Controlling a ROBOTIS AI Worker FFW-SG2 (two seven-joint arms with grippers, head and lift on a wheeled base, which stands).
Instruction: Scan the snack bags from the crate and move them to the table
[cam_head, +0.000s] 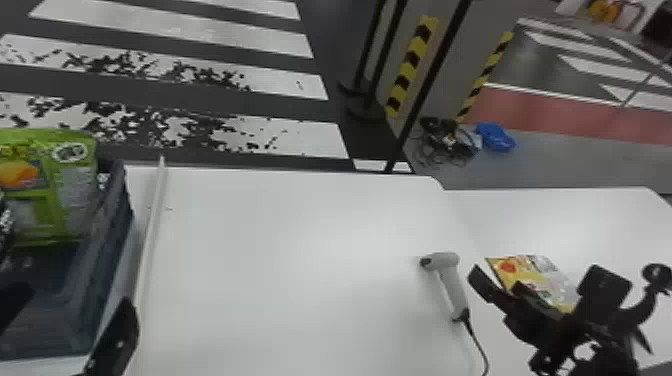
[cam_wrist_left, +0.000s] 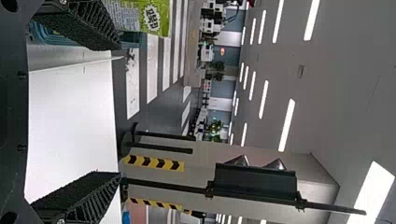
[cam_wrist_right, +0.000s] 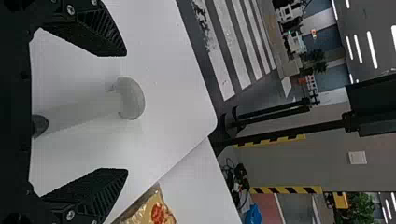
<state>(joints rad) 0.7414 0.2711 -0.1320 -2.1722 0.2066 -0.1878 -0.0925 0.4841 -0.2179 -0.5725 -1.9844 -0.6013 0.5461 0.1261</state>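
Lying near right gripper: yellow bag

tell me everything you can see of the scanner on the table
The scanner is light grey and looks like smooth plastic, with a rounded head, a dark tip, a slim handle and a black cable at its end. It lies on the white table, near the open right gripper; no finger appears to touch it.
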